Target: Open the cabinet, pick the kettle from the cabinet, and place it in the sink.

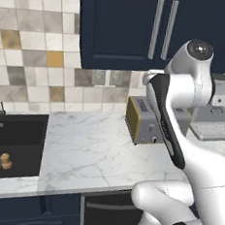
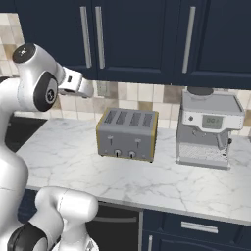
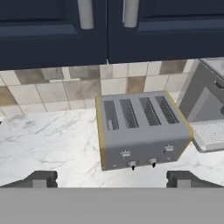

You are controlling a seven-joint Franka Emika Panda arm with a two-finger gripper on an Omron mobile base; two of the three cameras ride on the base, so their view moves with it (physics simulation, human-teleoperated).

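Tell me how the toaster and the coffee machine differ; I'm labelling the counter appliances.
The toaster is low and boxy with four slots on top; the coffee machine stands taller, with a small display on its front. The toaster has yellowish side panels; the coffee machine is grey all over. The toaster sits under the cabinet door handles; the coffee machine is further right. Both are grey metal and stand on the marble counter against the tiled wall.

Cabinet shut up top, sink sitting off to the side

The cabinet [image 2: 132, 37] is a dark navy wall cupboard with tall flat doors, both closed, and long silver bar handles [image 2: 91, 37] hanging vertically side by side. The sink [image 1: 14, 144] is a black rectangular basin sunk into the marble counter, round metal drain at the bottom, dark faucet at its back edge.
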